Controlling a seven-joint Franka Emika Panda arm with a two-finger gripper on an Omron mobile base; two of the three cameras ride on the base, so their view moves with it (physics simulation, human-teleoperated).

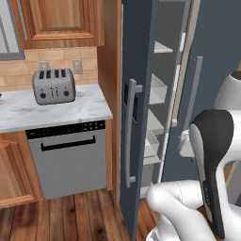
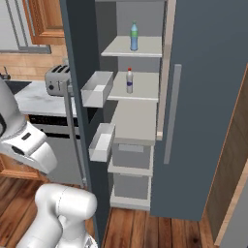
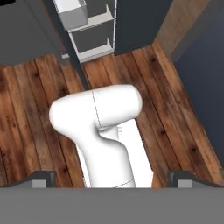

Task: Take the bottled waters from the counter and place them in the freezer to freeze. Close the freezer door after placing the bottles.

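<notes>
Bottles stand upright inside the freezer (image 2: 213, 97): green-capped bottle (image 2: 134, 37) on the top shelf, red-capped bottle (image 2: 129, 80) one shelf below. Freezer door (image 2: 80, 92) ajar. Gripper (image 3: 112, 177) fingers spread wide, empty.

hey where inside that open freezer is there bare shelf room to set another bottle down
The wide pale grey shelf below the red-capped clear bottle is bare. On that bottle's own shelf there is room to its right. The top shelf is free beside the green-capped, green-labelled bottle. The white door bins look empty. The tightest spot is the gap by the door's edge.
</notes>
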